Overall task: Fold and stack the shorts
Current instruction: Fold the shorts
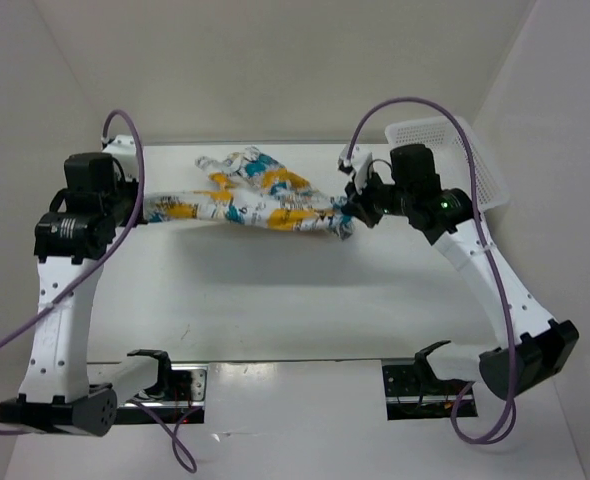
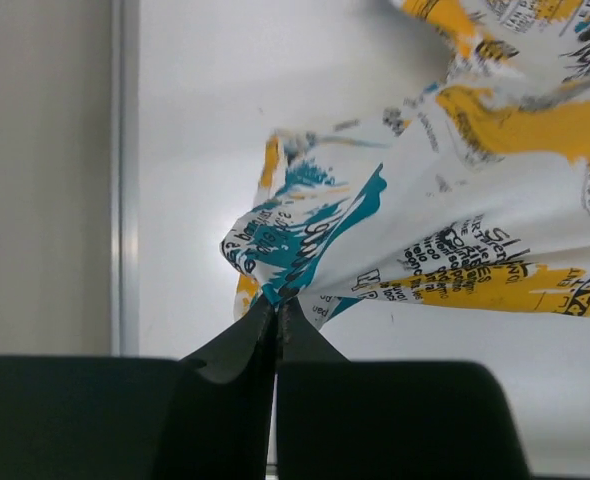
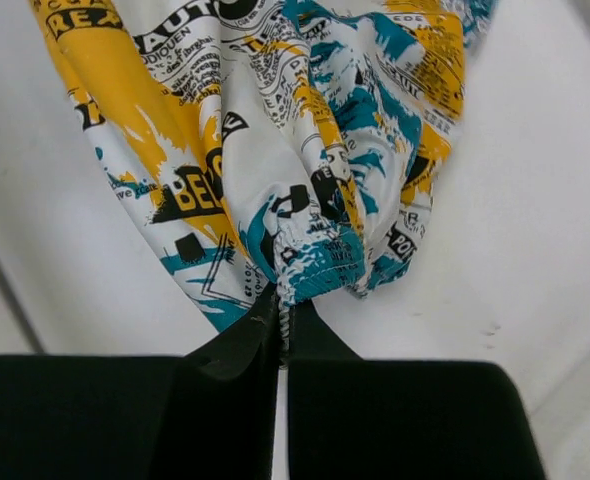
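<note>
The plain white matte tabletop [image 1: 295,300] carries a white plastic lattice basket [image 1: 435,132] at its far right corner. Left of the basket, along the same far edge, a bunched part of the soft white fabric shorts [image 1: 255,200], printed with teal, yellow-orange and black splotches, seems to touch the surface. The rest hangs clear and throws a grey shadow band on the tabletop, nearer than the basket. Well away from the basket, two dark mounting plates [image 1: 415,385] sit at the near edge.

The shorts [image 1: 250,200] stretch in a crumpled band between the left hand [image 1: 140,212] and the right hand [image 1: 351,212], each gripping one end above the white surface [image 1: 295,295]. A white basket [image 1: 460,150] sits at the far right corner.
</note>
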You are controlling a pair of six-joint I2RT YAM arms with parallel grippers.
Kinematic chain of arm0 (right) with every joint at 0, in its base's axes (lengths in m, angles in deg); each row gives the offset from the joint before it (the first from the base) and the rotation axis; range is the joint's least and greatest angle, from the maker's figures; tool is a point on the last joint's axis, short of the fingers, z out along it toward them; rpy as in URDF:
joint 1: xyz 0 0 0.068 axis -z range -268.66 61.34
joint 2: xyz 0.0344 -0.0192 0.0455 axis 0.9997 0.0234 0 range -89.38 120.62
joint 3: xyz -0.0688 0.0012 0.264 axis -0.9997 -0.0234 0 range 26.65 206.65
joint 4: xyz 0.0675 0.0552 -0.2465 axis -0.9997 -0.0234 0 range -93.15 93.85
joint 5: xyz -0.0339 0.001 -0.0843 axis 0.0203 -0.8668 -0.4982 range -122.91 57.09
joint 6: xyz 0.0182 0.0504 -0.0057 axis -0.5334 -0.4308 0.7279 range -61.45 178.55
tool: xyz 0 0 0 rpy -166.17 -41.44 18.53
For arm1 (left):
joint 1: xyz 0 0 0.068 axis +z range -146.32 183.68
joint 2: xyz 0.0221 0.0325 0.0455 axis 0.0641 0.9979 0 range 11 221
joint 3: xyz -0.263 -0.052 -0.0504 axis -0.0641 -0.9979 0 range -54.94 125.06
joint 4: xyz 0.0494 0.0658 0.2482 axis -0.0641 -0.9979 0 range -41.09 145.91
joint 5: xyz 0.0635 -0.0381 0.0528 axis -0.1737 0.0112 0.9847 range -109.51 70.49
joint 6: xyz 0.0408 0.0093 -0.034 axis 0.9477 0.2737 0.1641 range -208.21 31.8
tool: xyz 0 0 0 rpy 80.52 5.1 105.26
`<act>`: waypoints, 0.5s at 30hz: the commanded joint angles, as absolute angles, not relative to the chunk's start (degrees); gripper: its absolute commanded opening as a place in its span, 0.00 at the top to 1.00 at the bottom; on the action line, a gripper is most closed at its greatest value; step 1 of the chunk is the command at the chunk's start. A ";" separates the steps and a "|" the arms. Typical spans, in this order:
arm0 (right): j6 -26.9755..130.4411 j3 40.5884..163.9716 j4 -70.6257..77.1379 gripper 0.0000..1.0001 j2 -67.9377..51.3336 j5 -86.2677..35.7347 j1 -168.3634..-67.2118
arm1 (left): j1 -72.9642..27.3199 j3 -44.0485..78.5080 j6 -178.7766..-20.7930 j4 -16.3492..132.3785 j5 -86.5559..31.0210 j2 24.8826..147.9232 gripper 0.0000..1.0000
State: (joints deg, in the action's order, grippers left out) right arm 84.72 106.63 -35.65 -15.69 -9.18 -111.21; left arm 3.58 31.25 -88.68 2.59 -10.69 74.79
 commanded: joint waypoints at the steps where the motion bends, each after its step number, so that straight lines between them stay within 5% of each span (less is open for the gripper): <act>1: 92.12 101.80 -48.87 1.00 -20.47 -6.55 -110.11 | 4.73 29.18 -88.21 -2.88 -8.59 69.10 1.00; 9: 85.55 102.13 -41.44 1.00 -19.61 -5.30 -110.11 | 4.73 33.11 -88.21 1.67 -10.02 73.65 1.00; 15: 71.39 128.15 -19.04 1.00 -1.26 -28.65 -110.11 | 4.73 52.59 -88.21 14.50 -0.98 94.61 1.00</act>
State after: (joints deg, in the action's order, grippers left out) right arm 79.28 113.63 -35.92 -8.57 -12.02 -111.01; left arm 3.88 43.10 -88.48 2.83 -9.64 87.03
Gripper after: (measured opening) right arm 0.019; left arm 0.003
